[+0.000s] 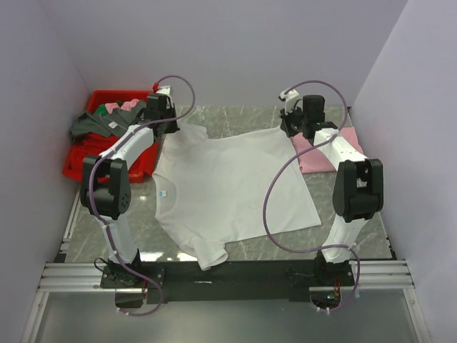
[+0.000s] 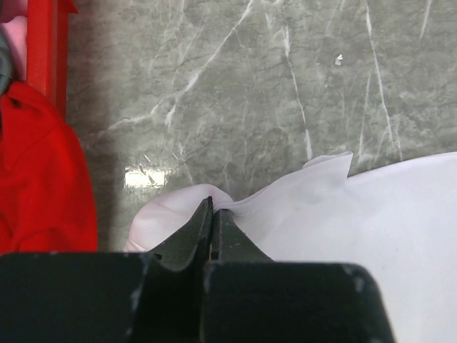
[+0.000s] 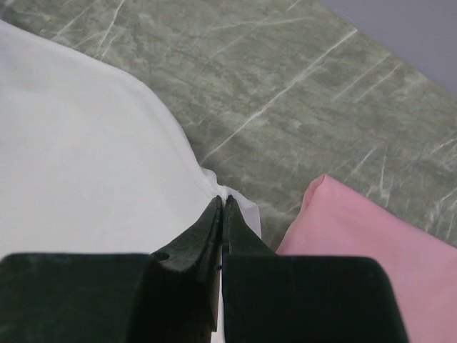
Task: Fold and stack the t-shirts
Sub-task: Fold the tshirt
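A white t-shirt (image 1: 228, 189) lies spread across the marble table, neck label toward the left. My left gripper (image 1: 166, 123) is at its far left corner, shut on a pinch of the white cloth (image 2: 235, 207). At the far right corner my right gripper (image 1: 294, 128) is shut on the shirt's edge (image 3: 232, 204). A folded pale pink t-shirt (image 1: 321, 153) lies on the table just right of that corner and shows beside the right fingers (image 3: 357, 229).
A red bin (image 1: 93, 143) with dark, pink and red clothes stands at the back left, its wall (image 2: 50, 57) close to the left gripper. Purple cables loop over both arms. Lavender-grey walls enclose the table on three sides.
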